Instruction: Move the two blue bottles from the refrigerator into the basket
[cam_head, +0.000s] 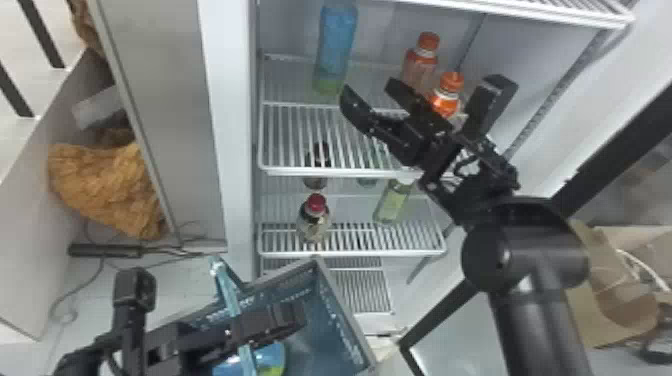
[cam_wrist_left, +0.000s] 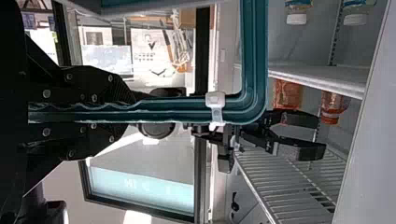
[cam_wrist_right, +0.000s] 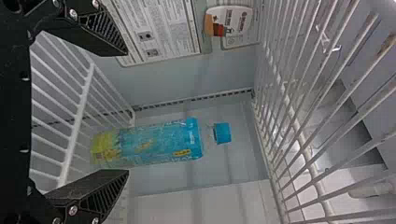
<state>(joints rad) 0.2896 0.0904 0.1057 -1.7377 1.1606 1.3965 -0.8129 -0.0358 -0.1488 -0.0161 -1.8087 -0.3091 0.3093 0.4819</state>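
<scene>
In the head view, one blue bottle (cam_head: 336, 45) stands upright on the upper refrigerator shelf. My right gripper (cam_head: 372, 95) is in front and to its right, fingers apart. In the right wrist view that blue bottle (cam_wrist_right: 161, 142) with its blue cap lies beyond the open right gripper (cam_wrist_right: 127, 112), not touched. A second blue bottle (cam_head: 275, 357) is inside the dark blue basket (cam_head: 345, 315), partly hidden. My left gripper (cam_head: 270, 322) is over the basket, closed around its teal handle. The left wrist view shows the handle (cam_wrist_left: 187, 109) between the fingers of the left gripper (cam_wrist_left: 130, 112).
Two orange-capped bottles (cam_head: 445, 95) stand right of the blue one, close to my right gripper. Wire shelves (cam_head: 320, 172) project beneath it, with a red-capped bottle (cam_head: 315, 217) and a pale green bottle (cam_head: 393, 202) lower down. The refrigerator's side wall (cam_head: 227, 125) rises on the left.
</scene>
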